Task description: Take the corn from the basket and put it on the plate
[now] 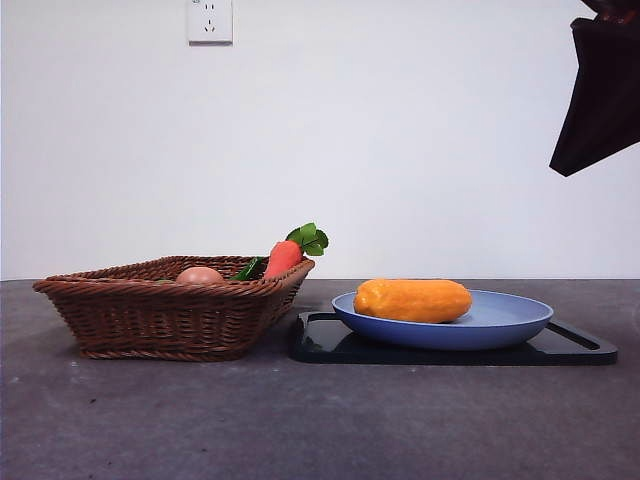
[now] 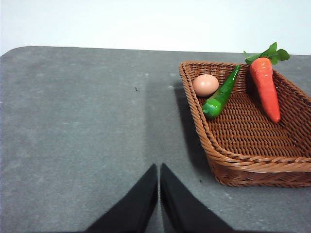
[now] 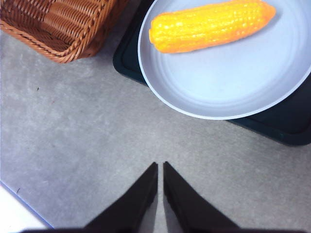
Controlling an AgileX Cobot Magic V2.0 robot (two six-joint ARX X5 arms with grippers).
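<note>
The orange-yellow corn (image 1: 413,300) (image 3: 210,25) lies on its side on the light-blue plate (image 1: 510,320) (image 3: 228,82), with nothing touching it. The brown wicker basket (image 1: 160,310) (image 2: 243,141) (image 3: 53,29) stands to the left of the plate. My right gripper (image 3: 160,166) is shut and empty, raised over bare table a little short of the plate; its arm shows as a dark shape (image 1: 600,95) at the top right of the front view. My left gripper (image 2: 159,167) is shut and empty over bare table beside the basket.
A flat black tray (image 1: 570,348) (image 3: 286,121) lies under the plate. In the basket are a carrot with green leaves (image 1: 285,257) (image 2: 266,87), a green pepper (image 2: 221,94) and a small peach-pink egg-shaped item (image 1: 200,275) (image 2: 205,85). A wall socket (image 1: 209,20) is on the wall behind.
</note>
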